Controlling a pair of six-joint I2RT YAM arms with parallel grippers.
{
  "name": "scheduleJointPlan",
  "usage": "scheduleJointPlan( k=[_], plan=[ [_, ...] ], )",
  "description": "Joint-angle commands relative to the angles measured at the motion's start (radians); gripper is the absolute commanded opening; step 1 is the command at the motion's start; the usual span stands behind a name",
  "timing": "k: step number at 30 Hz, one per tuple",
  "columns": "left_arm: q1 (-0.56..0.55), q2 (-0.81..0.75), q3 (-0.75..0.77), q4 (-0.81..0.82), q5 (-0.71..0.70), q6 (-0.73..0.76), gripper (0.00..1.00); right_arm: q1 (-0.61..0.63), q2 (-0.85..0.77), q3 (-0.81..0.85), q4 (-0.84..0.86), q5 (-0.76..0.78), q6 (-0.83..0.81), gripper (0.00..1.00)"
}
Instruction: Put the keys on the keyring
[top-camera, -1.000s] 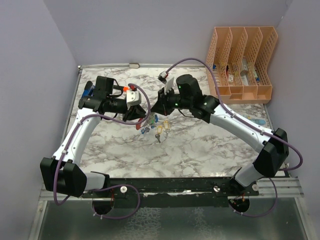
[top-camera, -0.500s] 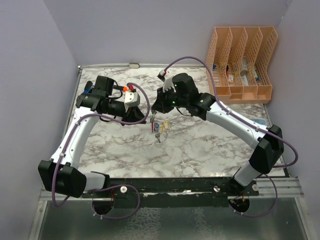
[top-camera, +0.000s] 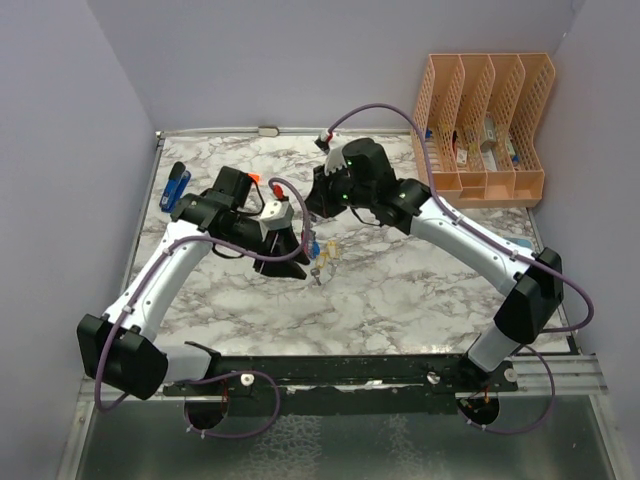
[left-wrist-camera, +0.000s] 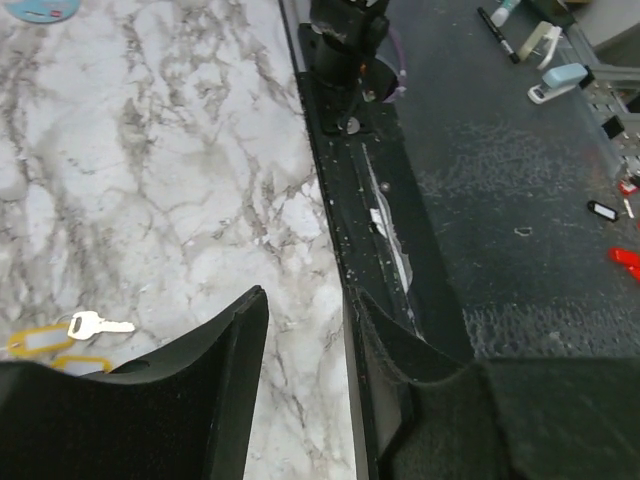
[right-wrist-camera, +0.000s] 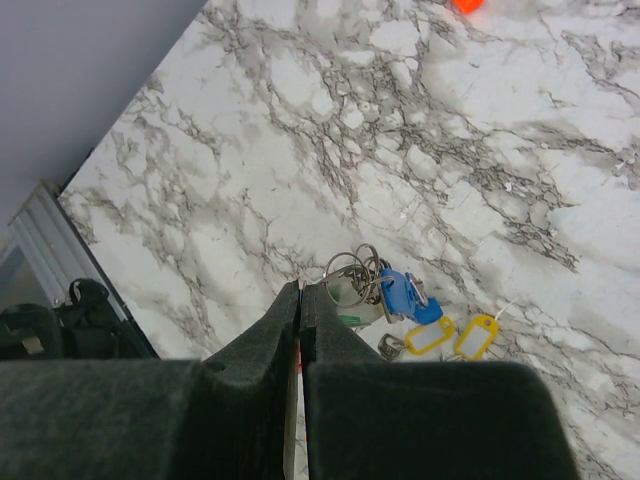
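**Right end effector** (right-wrist-camera: 300, 286): the fingers are lying pressed together with only a hairline slit between them. A red sliver is showing low in that slit. I cannot tell what it is, or whether it is being pinched.

**Left end effector** (left-wrist-camera: 308, 295): the fingers are standing spread, with nothing between them.

**Keys** (right-wrist-camera: 385, 295):
- Right wrist view: they are sitting as a bunch just past the right fingertips, at the centre of the frame. It is the only view giving detail: a tangle of thin wire rings, a blue tag overlapping them, a green edge peeking below, and two yellow tags lying side by side toward the lower right.
- Overhead view: the same bunch is reading only as a small speckled cluster at the middle of the marbled tabletop (top-camera: 400, 300), between the two end effectors.
- Left wrist view: only one silver key and yellow tags are appearing, at the lower left edge.

**Seen overhead only:**
- A blue stapler (top-camera: 178, 186) is lying at the upper left.
- An orange file rack (top-camera: 485, 125) is standing at the upper right.
- An orange marker (top-camera: 252, 178) is poking out beside the left arm.

**Seen from the left wrist only:** a black rail (left-wrist-camera: 350, 200) is running up the middle of the frame.
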Motion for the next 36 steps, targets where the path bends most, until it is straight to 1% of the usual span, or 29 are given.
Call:
scheduleJointPlan(
  k=[1,4,7,11,14,24,36],
  plan=[
    [-0.098,-0.014,-0.061,0.134,0.007,-0.125,0.39,-0.004,0.024,0.059,0.006,0.032,0.021,0.01],
    [-0.124,-0.019,-0.103,0.313,-0.088,-0.323,0.39,-0.004,0.02,0.061,0.011,0.041,0.029,0.01],
    [-0.146,-0.012,-0.113,0.401,-0.173,-0.415,0.39,-0.005,0.022,0.06,0.015,0.043,0.034,0.01],
    [-0.151,-0.005,-0.132,0.499,-0.343,-0.519,0.38,-0.004,0.013,0.053,0.023,0.049,0.037,0.01],
    [-0.151,-0.008,-0.14,0.512,-0.443,-0.544,0.38,-0.004,0.003,0.046,0.027,0.06,0.038,0.01],
    [-0.15,-0.025,-0.132,0.508,-0.666,-0.572,0.39,-0.005,-0.014,0.036,0.015,0.053,0.044,0.01],
    [-0.136,-0.046,-0.1,0.525,-0.929,-0.612,0.35,-0.004,-0.021,0.026,0.007,0.059,0.052,0.01]
  ],
)
